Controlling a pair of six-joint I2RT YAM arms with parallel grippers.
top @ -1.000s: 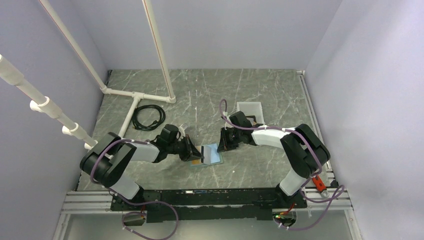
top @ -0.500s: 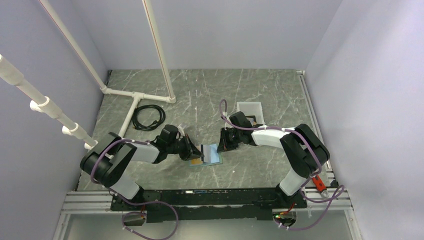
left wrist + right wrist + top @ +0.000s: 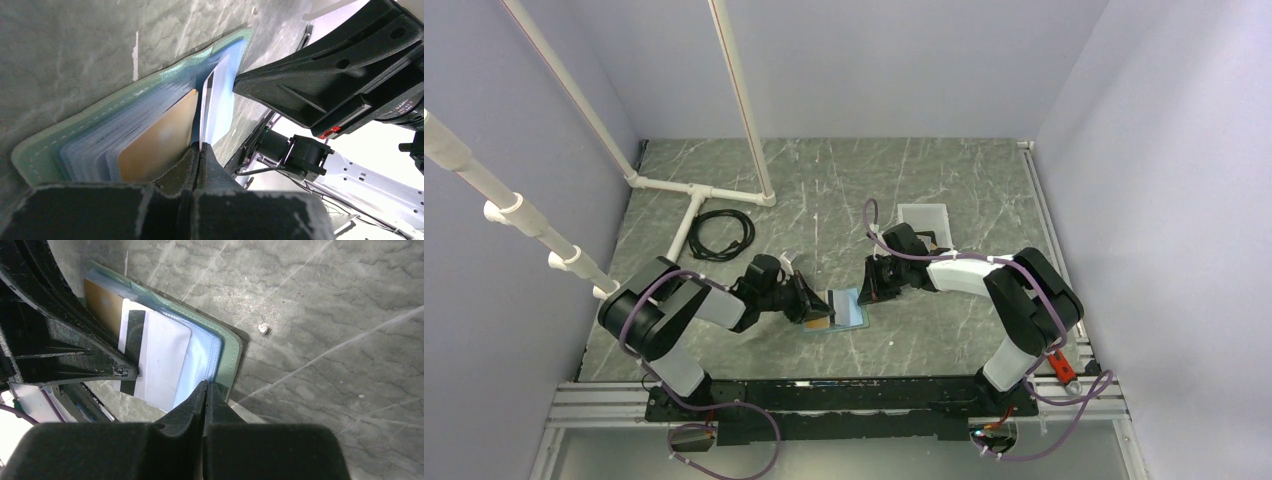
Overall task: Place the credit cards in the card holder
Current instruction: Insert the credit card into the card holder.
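We saw L claw (image 3: 200, 146) pinching white card (image 3: 160, 360), held tilted over the open wallet (image 3: 231, 356) on worktop (image 3: 325, 340). Orange card (image 3: 155, 140) sat in wallet's blue slots. R claw (image 3: 206, 385) fully closed, tips at wallet's rim; grip there unclear.

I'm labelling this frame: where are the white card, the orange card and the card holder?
white card (image 3: 165, 355), right wrist view, its plain face.
orange card (image 3: 102, 302), right wrist view, exposed face.
card holder (image 3: 231, 357), right wrist view, green outer rim.
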